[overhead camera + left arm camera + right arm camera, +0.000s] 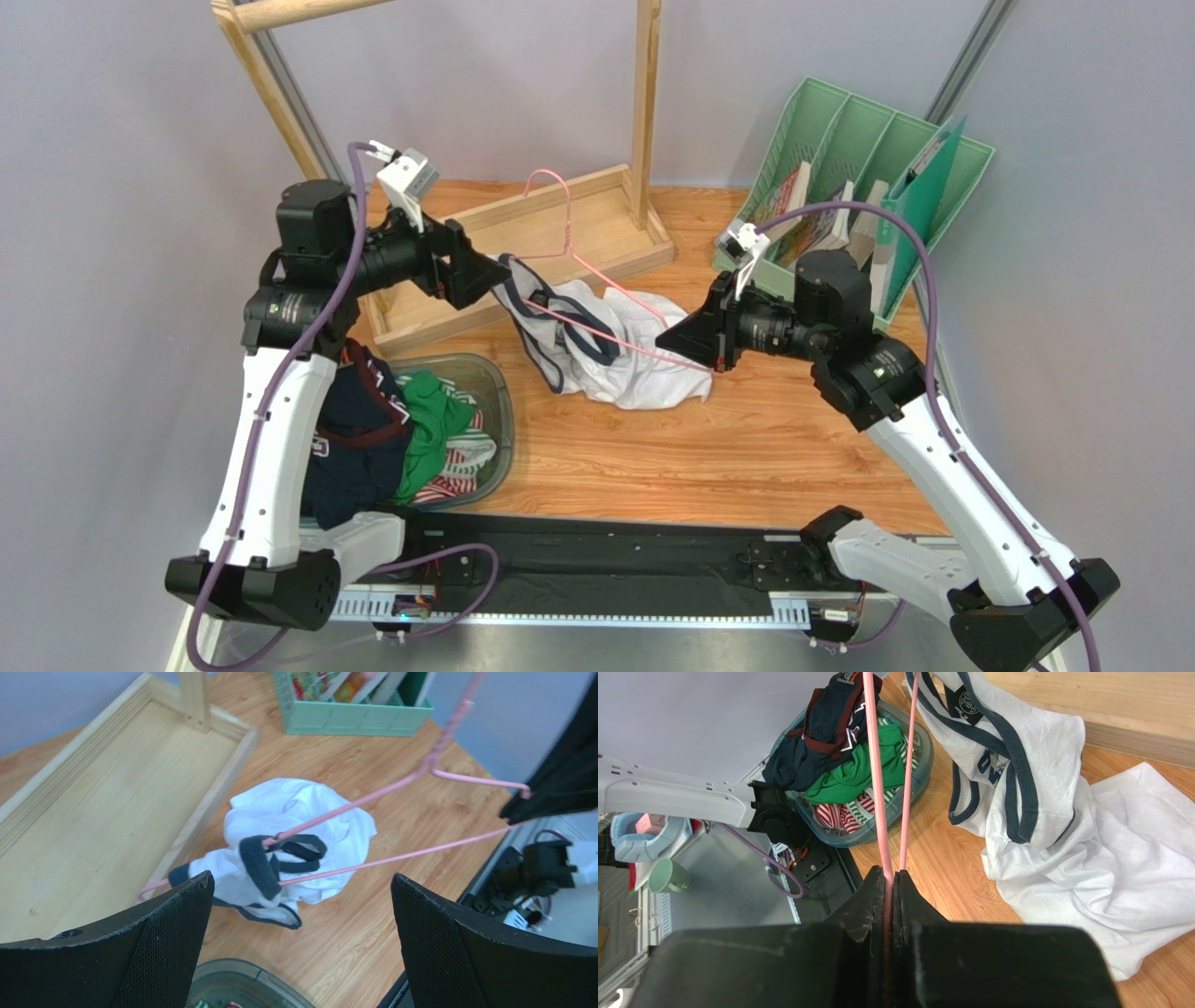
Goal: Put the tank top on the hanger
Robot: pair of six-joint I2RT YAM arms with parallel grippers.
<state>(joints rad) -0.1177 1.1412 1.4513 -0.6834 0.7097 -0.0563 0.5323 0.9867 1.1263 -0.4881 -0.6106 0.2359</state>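
The white tank top (624, 357) with navy trim is threaded at one strap onto the pink hanger (572, 249) and hangs bunched, its lower part lying on the table. My right gripper (697, 340) is shut on the hanger's corner, which shows pinched between the jaws in the right wrist view (891, 876). The hanger's wires (877, 777) run away from it toward the shirt (1053, 812). My left gripper (494, 276) is open and empty, just left of the shirt's strap end. In the left wrist view (300, 880) the shirt (309, 822) and hanger (393, 787) lie beyond the fingers.
A clear bin (494, 385) with a green garment (435, 427) and a dark navy garment (358, 448) sits at the front left. The wooden rack's base tray (589, 203) and post stand behind. A green file organiser (842, 133) with books is at the back right.
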